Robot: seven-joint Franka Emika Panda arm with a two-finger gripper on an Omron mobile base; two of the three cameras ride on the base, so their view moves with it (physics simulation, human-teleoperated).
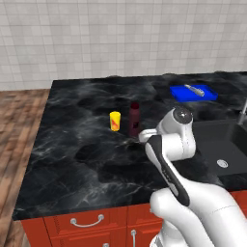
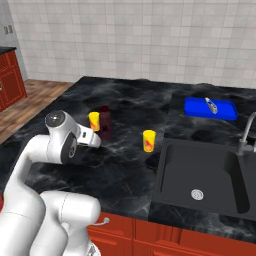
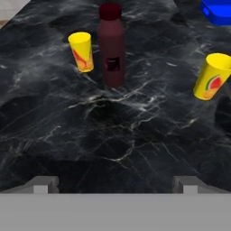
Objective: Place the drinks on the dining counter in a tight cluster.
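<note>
On the black marbled dining counter [image 1: 72, 159] stand three drinks. A dark maroon bottle [image 3: 112, 45] is upright, and a yellow can [image 3: 81, 51] with a red mark sits close beside it. A second yellow can [image 3: 212, 76] stands apart on the other side, nearer the sink. From the base views the same bottle [image 1: 134, 119] and its neighbouring can [image 1: 115, 120] are side by side, while the lone can [image 2: 149, 140] is several can-widths off. My gripper [image 3: 115, 185] is open and holds nothing. It hovers low over bare stone, short of the bottle.
A black sink [image 2: 200, 175] with a faucet [image 2: 245, 135] is sunk into the counter to the right. A flat blue tray [image 2: 210, 108] with a small utensil lies behind the sink. Red drawer fronts [image 1: 87, 224] run below the near edge. A white tiled wall stands behind.
</note>
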